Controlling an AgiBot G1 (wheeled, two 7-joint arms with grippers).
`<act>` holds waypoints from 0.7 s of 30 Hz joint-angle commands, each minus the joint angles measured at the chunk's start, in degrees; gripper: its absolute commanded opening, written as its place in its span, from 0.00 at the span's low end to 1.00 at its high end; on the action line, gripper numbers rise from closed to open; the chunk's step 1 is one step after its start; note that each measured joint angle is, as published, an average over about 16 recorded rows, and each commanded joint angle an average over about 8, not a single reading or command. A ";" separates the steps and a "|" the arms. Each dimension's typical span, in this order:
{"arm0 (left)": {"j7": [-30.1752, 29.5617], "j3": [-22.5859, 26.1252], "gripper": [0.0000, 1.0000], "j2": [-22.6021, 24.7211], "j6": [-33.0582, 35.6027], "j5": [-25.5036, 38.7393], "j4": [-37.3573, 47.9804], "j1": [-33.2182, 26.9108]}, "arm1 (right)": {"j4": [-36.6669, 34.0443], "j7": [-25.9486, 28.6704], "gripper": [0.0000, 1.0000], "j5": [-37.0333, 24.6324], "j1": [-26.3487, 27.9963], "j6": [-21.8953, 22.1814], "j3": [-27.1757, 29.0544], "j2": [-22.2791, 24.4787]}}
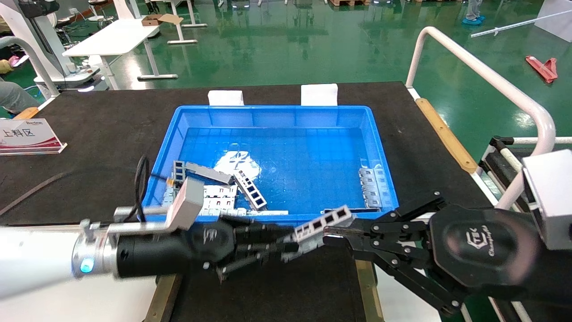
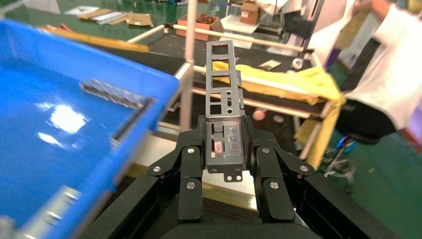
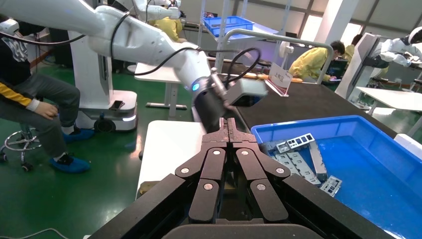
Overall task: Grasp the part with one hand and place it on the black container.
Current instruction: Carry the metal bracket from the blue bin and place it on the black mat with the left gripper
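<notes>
My left gripper (image 1: 290, 246) is shut on the part (image 1: 321, 223), a slim silver-grey ladder-like strip with square windows. It holds the part in the air just past the blue crate's near wall, above the black container (image 1: 277, 290), a flat black tray between brass rails (image 1: 367, 281). In the left wrist view the part (image 2: 222, 94) sticks straight out from the closed left gripper (image 2: 224, 142). My right gripper (image 1: 333, 233) is shut and empty, its tips well above the part. In the right wrist view the right gripper (image 3: 228, 124) points at the left arm (image 3: 199, 92).
The blue crate (image 1: 277, 108) lies on the black table mat and holds more ladder strips (image 1: 250, 190), white slotted plates (image 1: 219, 199) and grey plates (image 1: 373, 185). A sign (image 1: 27, 136) stands at the left. A white rail (image 1: 482, 71) borders the right side.
</notes>
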 commanded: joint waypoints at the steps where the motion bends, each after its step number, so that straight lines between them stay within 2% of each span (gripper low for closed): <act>1: -1.34 0.18 0.00 -1.68 -0.20 -0.35 -3.17 2.22 | 0.00 0.00 0.00 0.00 0.00 0.00 0.00 0.00; 6: -2.26 0.58 0.00 -5.73 -7.87 -0.65 -13.02 9.66 | 0.00 -0.01 0.00 0.01 0.00 0.01 -0.01 0.01; 12: -5.24 0.99 0.00 -8.81 -22.11 -1.62 -23.30 18.43 | 0.00 -0.01 0.00 0.02 0.01 0.01 -0.02 0.01; 21: -10.88 2.79 0.00 -8.28 -43.80 -1.27 -31.59 26.38 | 0.00 -0.02 0.00 0.03 0.01 0.02 -0.04 0.02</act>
